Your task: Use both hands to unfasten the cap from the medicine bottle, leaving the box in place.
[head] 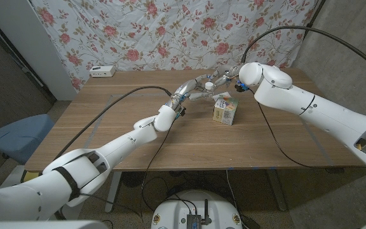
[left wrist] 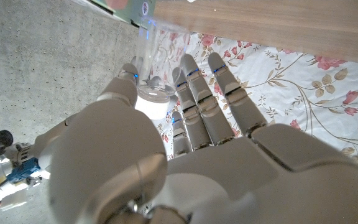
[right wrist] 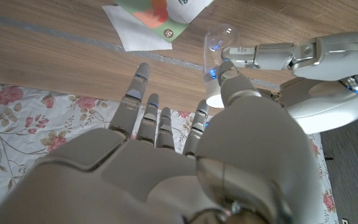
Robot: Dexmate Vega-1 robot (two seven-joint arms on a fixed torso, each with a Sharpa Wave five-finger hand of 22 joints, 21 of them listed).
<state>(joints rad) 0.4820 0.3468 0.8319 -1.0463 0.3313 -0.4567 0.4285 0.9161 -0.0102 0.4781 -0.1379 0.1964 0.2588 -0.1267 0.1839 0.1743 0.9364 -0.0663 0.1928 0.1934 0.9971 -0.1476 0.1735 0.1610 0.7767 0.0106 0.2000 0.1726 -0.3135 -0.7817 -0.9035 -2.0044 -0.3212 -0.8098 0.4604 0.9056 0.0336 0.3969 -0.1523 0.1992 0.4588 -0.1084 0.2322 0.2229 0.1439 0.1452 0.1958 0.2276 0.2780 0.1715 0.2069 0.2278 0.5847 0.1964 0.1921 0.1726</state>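
Currently both hands meet just behind box (head: 224, 112): left hand (head: 192, 90) grasps medicine bottle (right wrist: 215, 56), right hand (head: 224, 79) hovers part-open at white cap (left wrist: 152, 103). Cap appears still seated; unscrewing remains. Box upright, undisturbed.

1. A floral cloth (head: 170, 32) with pink roses hangs behind the wooden table (head: 107, 127), at 12 o'clock.
2. A grey wall (head: 354, 32) stands at 2 o'clock.
3. A blue chair (head: 18, 137) sits at 9 o'clock.
4. A white power strip (head: 102, 71) lies at the table's 11 o'clock corner.
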